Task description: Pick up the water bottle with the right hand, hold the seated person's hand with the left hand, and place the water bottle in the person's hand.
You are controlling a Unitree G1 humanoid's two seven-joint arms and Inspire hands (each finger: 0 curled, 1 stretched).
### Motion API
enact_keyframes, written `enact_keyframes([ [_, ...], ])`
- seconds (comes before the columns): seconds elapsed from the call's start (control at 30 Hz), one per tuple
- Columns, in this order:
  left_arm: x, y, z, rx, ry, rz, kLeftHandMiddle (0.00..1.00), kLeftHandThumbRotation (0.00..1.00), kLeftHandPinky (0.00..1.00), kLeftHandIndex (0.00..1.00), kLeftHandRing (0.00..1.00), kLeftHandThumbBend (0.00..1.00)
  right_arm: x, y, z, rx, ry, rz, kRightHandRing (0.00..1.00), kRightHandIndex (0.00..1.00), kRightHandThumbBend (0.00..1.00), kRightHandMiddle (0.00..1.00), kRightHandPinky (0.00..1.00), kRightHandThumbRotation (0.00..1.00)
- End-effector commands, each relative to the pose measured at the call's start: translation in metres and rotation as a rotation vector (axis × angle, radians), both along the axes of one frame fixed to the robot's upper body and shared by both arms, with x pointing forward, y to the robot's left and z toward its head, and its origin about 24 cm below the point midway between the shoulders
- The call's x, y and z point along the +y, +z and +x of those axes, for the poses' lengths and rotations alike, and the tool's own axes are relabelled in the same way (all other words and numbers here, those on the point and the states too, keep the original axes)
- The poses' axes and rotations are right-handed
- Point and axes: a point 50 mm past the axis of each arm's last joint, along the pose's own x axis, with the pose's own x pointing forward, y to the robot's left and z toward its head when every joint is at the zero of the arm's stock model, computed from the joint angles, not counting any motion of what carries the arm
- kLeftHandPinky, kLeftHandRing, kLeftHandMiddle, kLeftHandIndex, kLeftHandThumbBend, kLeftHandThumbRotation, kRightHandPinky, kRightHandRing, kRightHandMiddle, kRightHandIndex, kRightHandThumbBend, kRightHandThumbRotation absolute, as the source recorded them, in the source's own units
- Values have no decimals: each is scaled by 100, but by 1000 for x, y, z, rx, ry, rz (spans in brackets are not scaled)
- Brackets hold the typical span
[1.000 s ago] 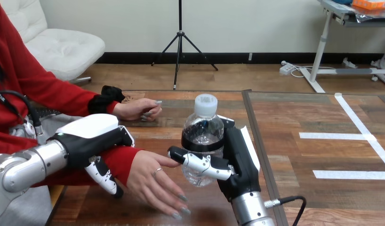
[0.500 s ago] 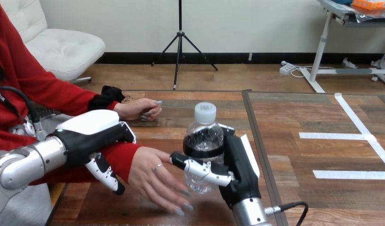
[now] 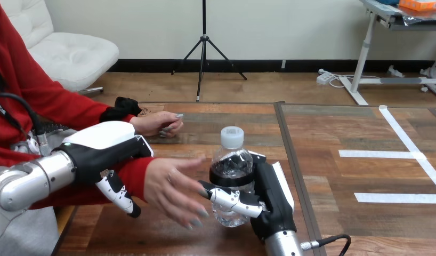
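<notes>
Your water bottle point(image 3: 231, 176) sits upright in the right hand point(image 3: 270, 205), fingers and thumb wrapped round its lower body. Release too soon and it may tip or slip, because the person's hand point(image 3: 170, 188), close on that hand's left, is spread and not closed on it. Clear plastic, white cap, dark band: probably slick. The left hand point(image 3: 105, 148) lies over the person's sleeve; whether it grips, you cannot tell.

Clear glossy plastic bottle point(image 3: 232, 160), matt wooden table point(image 3: 322, 133)
</notes>
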Motion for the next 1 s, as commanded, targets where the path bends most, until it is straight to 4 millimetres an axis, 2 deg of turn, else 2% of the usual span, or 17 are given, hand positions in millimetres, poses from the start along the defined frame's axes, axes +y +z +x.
enact_keyframes([
  [0.0,-24,91,9,-350,-152,-124,32,0,22,33,26,82,71,76,32,-234,17,291,20,26,69,26,16,0],
  [0.23,-23,95,8,-355,-151,-132,31,0,21,32,26,81,71,71,33,-215,10,268,21,26,68,27,17,0],
  [0.47,-23,105,6,-393,-165,-134,30,0,19,31,24,80,73,57,35,-125,35,236,21,28,69,27,16,0],
  [0.67,-24,107,6,-397,-160,-135,30,0,18,31,23,80,75,52,35,-88,40,206,20,29,72,27,16,0],
  [0.97,-25,106,7,-401,-170,-150,30,0,18,31,23,80,80,48,34,-62,64,176,21,29,69,27,17,0],
])
